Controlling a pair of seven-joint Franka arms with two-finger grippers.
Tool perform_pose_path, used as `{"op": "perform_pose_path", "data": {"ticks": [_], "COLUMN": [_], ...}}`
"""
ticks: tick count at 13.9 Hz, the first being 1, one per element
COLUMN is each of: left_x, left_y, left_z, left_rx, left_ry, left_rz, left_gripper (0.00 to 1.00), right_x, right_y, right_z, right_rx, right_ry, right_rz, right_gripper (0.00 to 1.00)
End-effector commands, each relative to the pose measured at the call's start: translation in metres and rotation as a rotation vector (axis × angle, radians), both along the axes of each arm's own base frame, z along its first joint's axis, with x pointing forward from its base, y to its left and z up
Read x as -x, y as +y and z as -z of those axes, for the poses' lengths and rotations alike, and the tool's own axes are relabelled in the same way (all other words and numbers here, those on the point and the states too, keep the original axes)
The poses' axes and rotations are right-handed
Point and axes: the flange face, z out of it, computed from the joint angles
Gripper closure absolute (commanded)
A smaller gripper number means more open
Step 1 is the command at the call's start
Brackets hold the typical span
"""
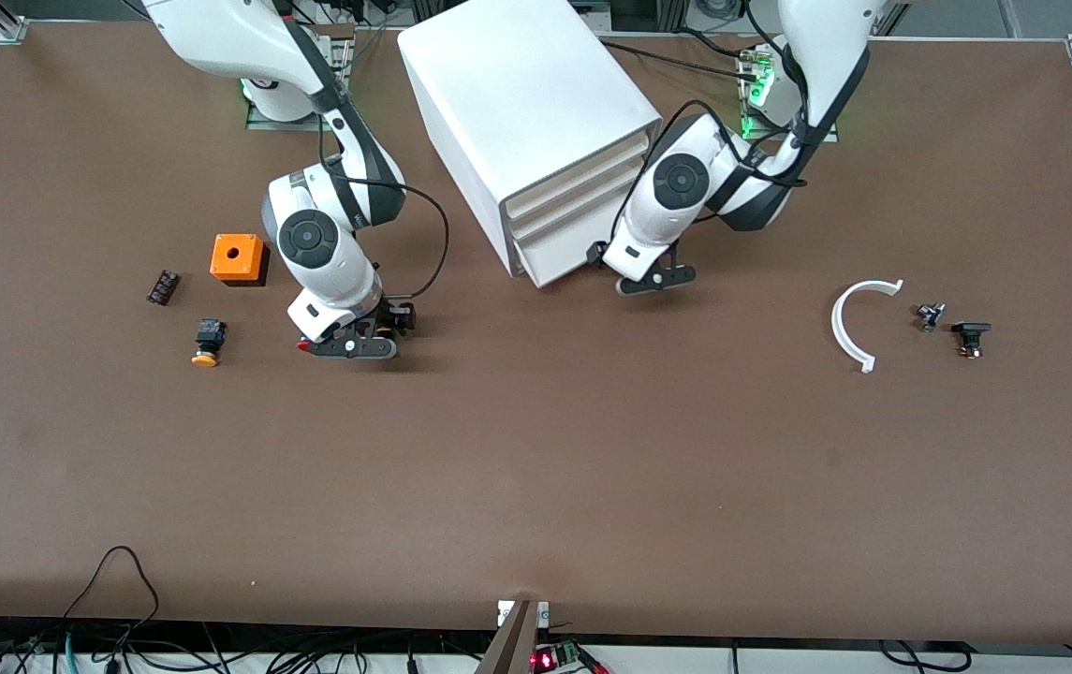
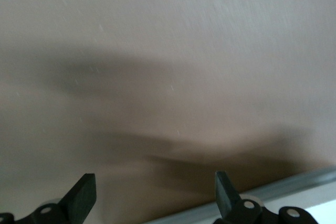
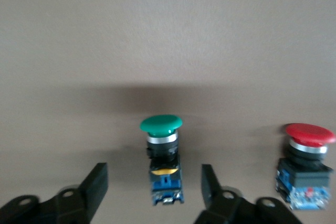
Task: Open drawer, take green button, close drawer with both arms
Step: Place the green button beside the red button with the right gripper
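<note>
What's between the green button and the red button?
Nothing: the right wrist view shows only bare table between the green button and the red button.

Two white robot arms (image 1: 320, 243) (image 1: 685, 187) stood at one brown table (image 1: 536, 468), each with one black two-finger gripper, so two grippers in all (image 1: 353, 346) (image 1: 655, 278). There was one white box cabinet (image 1: 526, 122) showing stacked drawers (image 1: 582, 211). Push buttons numbered four: one green-capped (image 3: 161, 124), one red-capped (image 3: 310, 134), one orange-capped (image 1: 207, 343) and one dark one (image 1: 970, 337). Also counted were one orange box (image 1: 238, 257), one curved white strip (image 1: 856, 323), one small dark block (image 1: 162, 286) and one small metal part (image 1: 929, 315).
</note>
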Motion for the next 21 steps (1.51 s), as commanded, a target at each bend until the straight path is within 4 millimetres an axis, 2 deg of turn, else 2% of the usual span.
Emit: {"op": "perform_pose_path", "data": {"ticks": [1,2,4,6,8,9,10,11,13,15,16,18,19,21], "left_x": [0.013,0.018,0.031,0.038,0.038,0.034,0.027,0.015,-0.023,-0.077,-0.094,-0.117,-0.121,-0.136], "left_y": [-0.002,-0.006,-0.018,-0.026,-0.028,-0.027,-0.023,-0.012,0.016,0.065,0.09,0.13,0.149,0.183], "left_z": [-0.013,-0.015,-0.019,-0.02,-0.027,-0.032,-0.039,-0.049,-0.071,-0.11,-0.128,-0.166,-0.183,-0.231], "left_rx": [-0.013,-0.02,-0.016,-0.01,-0.003,0.001,0.005,0.008,0.03,0.044,0.043,0.039,0.018,-0.005], "left_ry": [0.008,0.02,0.027,0.029,0.017,0.006,-0.009,-0.03,-0.095,-0.19,-0.23,-0.298,-0.302,-0.303], "left_rz": [0.024,0.04,0.074,0.09,0.094,0.087,0.075,0.047,-0.029,-0.147,-0.2,-0.203,-0.131,-0.003], "left_gripper": [0.0,0.0,0.0,0.0,0.0,0.0,0.0,0.0,0.0,0.0,0.0,0.0,0.0,0.0], "right_x": [-0.027,-0.037,-0.058,-0.073,-0.09,-0.093,-0.094,-0.092,-0.084,-0.074,-0.072,-0.07,-0.067,-0.06], "right_y": [0.015,0.014,-0.005,-0.028,-0.071,-0.087,-0.113,-0.126,-0.149,-0.162,-0.175,-0.215,-0.236,-0.277], "right_z": [-0.073,-0.098,-0.15,-0.191,-0.225,-0.244,-0.261,-0.269,-0.29,-0.31,-0.316,-0.323,-0.328,-0.324], "right_rx": [-0.001,0.005,0.01,0.01,0.0,-0.011,-0.019,0.005,0.063,0.075,0.075,0.075,0.077,0.077], "right_ry": [0.039,0.051,0.061,0.06,0.061,0.048,0.031,0.03,0.011,-0.015,-0.022,-0.011,0.007,0.075], "right_rz": [0.044,0.051,0.084,0.122,0.178,0.19,0.217,0.216,0.218,0.236,0.253,0.255,0.189,0.097], "right_gripper": [0.0,0.0,0.0,0.0,0.0,0.0,0.0,0.0,0.0,0.0,0.0,0.0,0.0,0.0]}}
